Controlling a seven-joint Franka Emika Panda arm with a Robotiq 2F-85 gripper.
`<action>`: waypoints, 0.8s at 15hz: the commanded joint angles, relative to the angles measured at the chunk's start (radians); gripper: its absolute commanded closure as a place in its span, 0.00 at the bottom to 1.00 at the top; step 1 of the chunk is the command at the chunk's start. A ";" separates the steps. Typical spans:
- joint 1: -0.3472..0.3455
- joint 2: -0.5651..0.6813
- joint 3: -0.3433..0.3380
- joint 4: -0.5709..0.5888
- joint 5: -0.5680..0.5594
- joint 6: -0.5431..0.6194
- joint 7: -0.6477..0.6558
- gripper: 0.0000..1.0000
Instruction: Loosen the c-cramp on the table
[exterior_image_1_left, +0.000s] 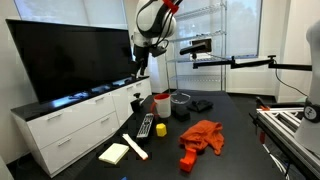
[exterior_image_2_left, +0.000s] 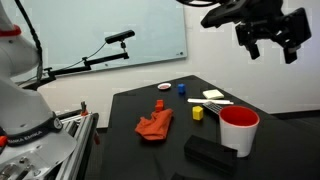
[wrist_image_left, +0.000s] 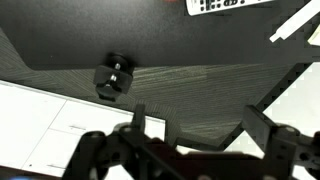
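My gripper (exterior_image_2_left: 270, 40) hangs high above the black table (exterior_image_2_left: 135, 150), open and empty, well clear of everything on it. In an exterior view it (exterior_image_1_left: 140, 62) is over the table's edge next to the white cabinet (exterior_image_1_left: 70, 125). The wrist view looks down past the spread fingers (wrist_image_left: 137, 120) onto a corner of the table (wrist_image_left: 150, 30) and grey floor. I can make out the c-cramp in the wrist view. A small chunky red block (exterior_image_1_left: 187, 160) lies beside an orange cloth (exterior_image_1_left: 203, 135); the block (exterior_image_2_left: 159, 103) sits beyond the cloth (exterior_image_2_left: 155, 125).
A red cup (exterior_image_2_left: 238, 130), black object (exterior_image_2_left: 210, 152), remote (exterior_image_1_left: 146, 125), yellow pad (exterior_image_1_left: 114, 153), yellow block (exterior_image_2_left: 198, 113) and white marker (wrist_image_left: 295, 22) share the table. A big dark screen (exterior_image_1_left: 70, 55) stands on the cabinet.
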 joint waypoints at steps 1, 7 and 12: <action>0.060 -0.187 -0.054 -0.262 -0.102 0.091 0.087 0.00; 0.081 -0.401 -0.048 -0.498 -0.242 0.019 0.188 0.00; 0.079 -0.482 -0.033 -0.540 -0.228 -0.023 0.184 0.00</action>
